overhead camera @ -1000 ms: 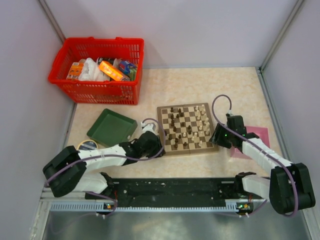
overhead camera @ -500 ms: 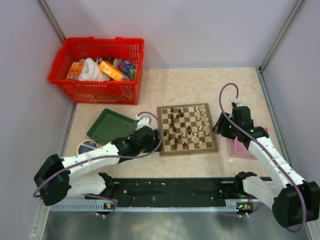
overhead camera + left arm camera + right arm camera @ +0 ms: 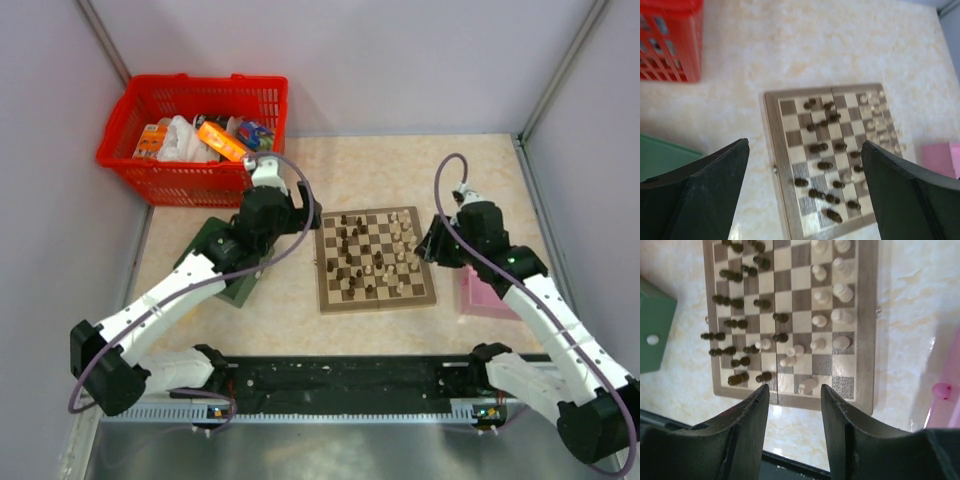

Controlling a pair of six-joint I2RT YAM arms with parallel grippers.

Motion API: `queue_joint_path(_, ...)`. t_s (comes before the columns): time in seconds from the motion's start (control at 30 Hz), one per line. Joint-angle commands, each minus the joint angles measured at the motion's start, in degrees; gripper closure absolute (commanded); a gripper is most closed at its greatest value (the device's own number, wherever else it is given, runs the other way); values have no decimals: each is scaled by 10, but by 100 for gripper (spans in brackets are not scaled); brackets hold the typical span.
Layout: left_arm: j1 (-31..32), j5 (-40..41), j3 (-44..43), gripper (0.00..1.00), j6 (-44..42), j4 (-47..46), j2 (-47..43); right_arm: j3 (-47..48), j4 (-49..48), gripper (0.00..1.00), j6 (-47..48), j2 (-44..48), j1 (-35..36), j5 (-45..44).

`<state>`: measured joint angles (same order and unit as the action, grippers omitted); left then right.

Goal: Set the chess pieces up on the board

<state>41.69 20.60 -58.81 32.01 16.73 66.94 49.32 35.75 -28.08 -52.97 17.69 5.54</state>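
The board [image 3: 376,297] lies mid-table with dark chess pieces [image 3: 350,255] scattered over its left half and cream chess pieces [image 3: 402,240] on its right half. My left gripper [image 3: 804,145] hangs high over the table left of the board. It is wide open with nothing between its fingers [image 3: 715,180]. In the top view it [image 3: 275,215] sits by the board's back-left corner. My right gripper [image 3: 795,387] hovers at the board's right edge [image 3: 435,245], open, with nothing between its jaws. Below it stand the cream pieces [image 3: 837,290] and dark pieces [image 3: 735,325].
A red basket [image 3: 190,140] full of packets stands at the back left. A green tray [image 3: 215,250] lies left of the board, partly under my left arm. A pink box [image 3: 490,295] sits right of the board. Walls close in the table on three sides.
My left gripper opened wide, lifted from the board's front-left corner and swung back to beside its back-left corner. My right arm moved a little farther along the board's right edge.
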Motion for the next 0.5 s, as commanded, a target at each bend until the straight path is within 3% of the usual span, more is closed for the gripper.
queue_joint_path(0.0, -66, -47, -87, 1, -38, -32, 45, 10, 31, 55, -10, -30, 95, -67)
queue_joint_path(0.17, -86, -85, -105, 1, -34, -49, 81, -11, 30, 53, -56, -67, 188, -148)
queue_joint_path(0.47, -86, -115, -39, 1, -23, -93, 73, -48, -5, 53, -62, -108, 196, -137)
